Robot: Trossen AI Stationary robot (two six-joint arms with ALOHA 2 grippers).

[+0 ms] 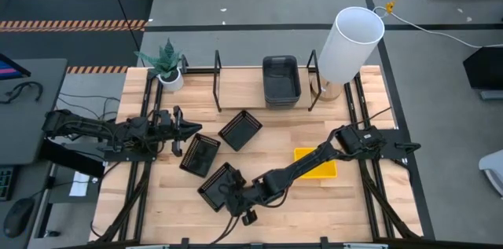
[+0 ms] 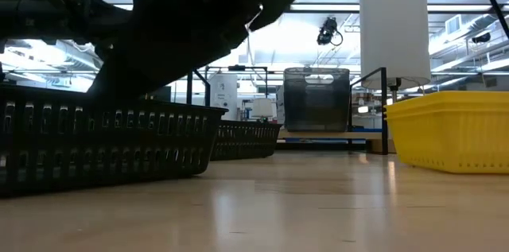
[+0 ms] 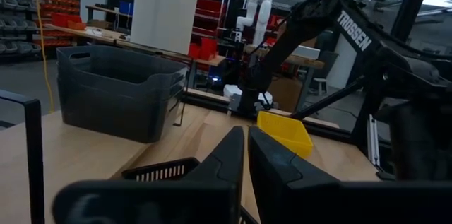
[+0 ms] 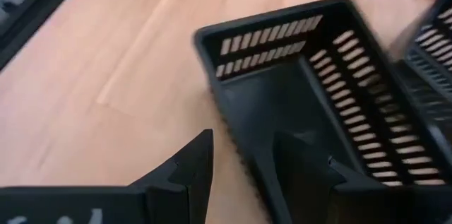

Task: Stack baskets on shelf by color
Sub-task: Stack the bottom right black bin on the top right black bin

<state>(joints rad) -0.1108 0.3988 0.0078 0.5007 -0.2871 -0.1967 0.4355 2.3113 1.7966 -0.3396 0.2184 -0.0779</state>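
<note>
The right gripper [image 4: 244, 174] is down at the front black basket [image 4: 332, 97]. Its fingers are open, one on each side of the basket's long wall. The basket's long side runs straight away from the fingers. The left gripper [image 1: 191, 129] waits farther back beside another black basket [image 1: 200, 155], its fingers almost closed and empty. The shelf [image 1: 244, 86] is at the far edge.

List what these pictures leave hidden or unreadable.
- Yellow baskets: high view, the right arm crosses the stack; count unclear.
- Dark grey baskets: nested on the shelf; number unreadable.
- Right gripper: wrist view blurred; contact with the black basket uncertain.
- Low view: the near black basket blocks the table's left.
</note>
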